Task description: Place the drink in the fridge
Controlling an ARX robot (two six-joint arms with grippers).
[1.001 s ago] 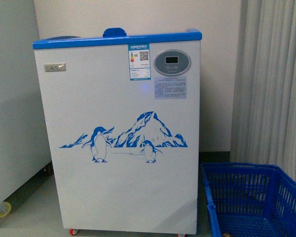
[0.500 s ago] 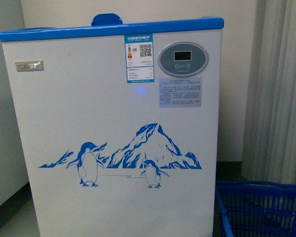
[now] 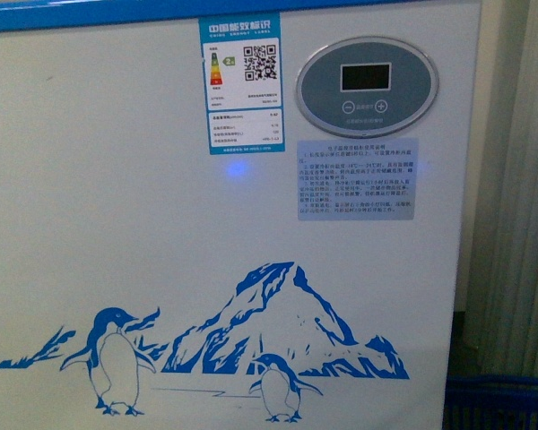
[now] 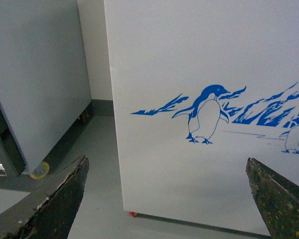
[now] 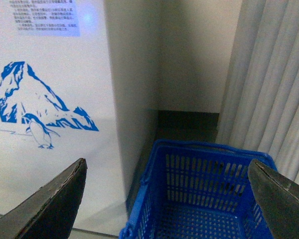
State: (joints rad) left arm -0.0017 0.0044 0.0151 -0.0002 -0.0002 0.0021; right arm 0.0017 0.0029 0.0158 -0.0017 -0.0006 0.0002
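The fridge (image 3: 143, 224) fills the front view, a white chest freezer with a blue top rim, a round grey display (image 3: 366, 87) and a blue penguin-and-mountain decal. My left gripper (image 4: 167, 199) is open, its dark fingers (image 4: 60, 201) spread wide before the fridge (image 4: 199, 59) front near its lower corner. My right gripper (image 5: 167, 199) is open too, held above a blue basket with the fridge (image 5: 50, 74) side beside it. The drink is out of view. Neither gripper holds anything.
A blue plastic shopping basket (image 5: 204, 199) stands on the floor right of the fridge; its rim (image 3: 502, 394) shows low right in the front view. A tall grey-white cabinet (image 4: 35, 74) stands beyond the fridge's other side. Pale curtains (image 5: 274, 74) hang behind the basket.
The front view has closed in on the fridge. Its front now fills the frame, and only the lid's blue edge and the basket's rim still show.
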